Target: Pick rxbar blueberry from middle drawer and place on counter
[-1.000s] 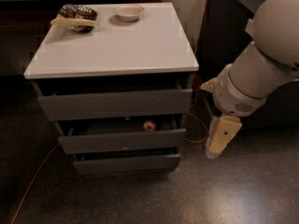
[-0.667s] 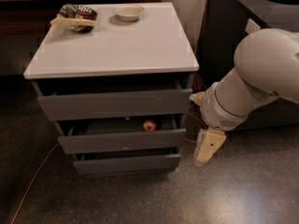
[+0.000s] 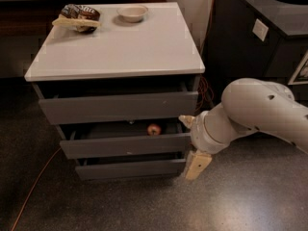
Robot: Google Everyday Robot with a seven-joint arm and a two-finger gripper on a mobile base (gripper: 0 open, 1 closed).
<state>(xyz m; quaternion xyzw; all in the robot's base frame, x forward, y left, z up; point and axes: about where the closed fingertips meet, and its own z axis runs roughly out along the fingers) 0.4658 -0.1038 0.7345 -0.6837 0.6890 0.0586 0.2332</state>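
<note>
Your gripper (image 3: pixel 192 143) hangs just off the right end of the middle drawer (image 3: pixel 120 146), its cream fingers spread wide with nothing between them. By my reading, you are at the reach-in step. The drawer stands partly pulled out. In its dark inside only a small round red apple (image 3: pixel 154 129) shows, and the rxbar blueberry cannot be made out. Next you need to come over the gap and down behind the plain grey front. The smooth pale bench (image 3: pixel 134 47) above carries a crinkly snack bag (image 3: pixel 77 17) and a shallow bowl (image 3: pixel 133 12).

Dim room. Overhead light washes the desk (image 3: pixel 120 47) top pale; middle drawer (image 3: pixel 125 146) under it sits in deep shadow. Claw (image 3: pixel 192 150), low by the desk's right side, catches light.
</note>
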